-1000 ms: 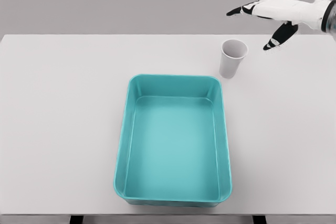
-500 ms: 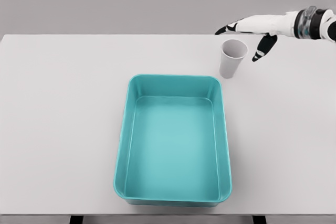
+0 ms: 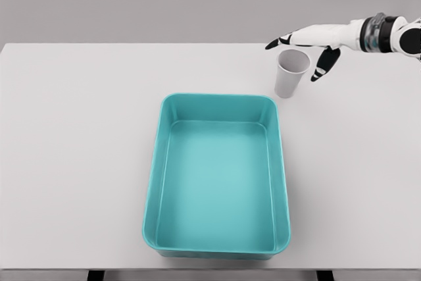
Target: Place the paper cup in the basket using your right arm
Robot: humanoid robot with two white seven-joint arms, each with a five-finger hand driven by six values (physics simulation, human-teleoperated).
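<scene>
A white paper cup (image 3: 291,74) is being seen standing upright on the white table (image 3: 79,129), near the far right part of the surface, its open mouth facing up; it is being shown just beyond the far right corner of the teal basket (image 3: 217,176), close to the rim yet apart from it and fully outside it. The basket is being shown lying lengthwise in the middle of the table, nothing being held inside it. The right hand (image 3: 309,43) is being brought in from the right edge of the picture on a white arm with a dark band at the wrist; it is being held over the cup's mouth, the fingers (image 3: 275,42) being spread and stretched to the left past the rim, the thumb (image 3: 323,65) being pointed down just beside the cup's right side. No grasp is being made: the hand is being kept wide and nothing is being held; whether the cup is being touched cannot be told.
</scene>
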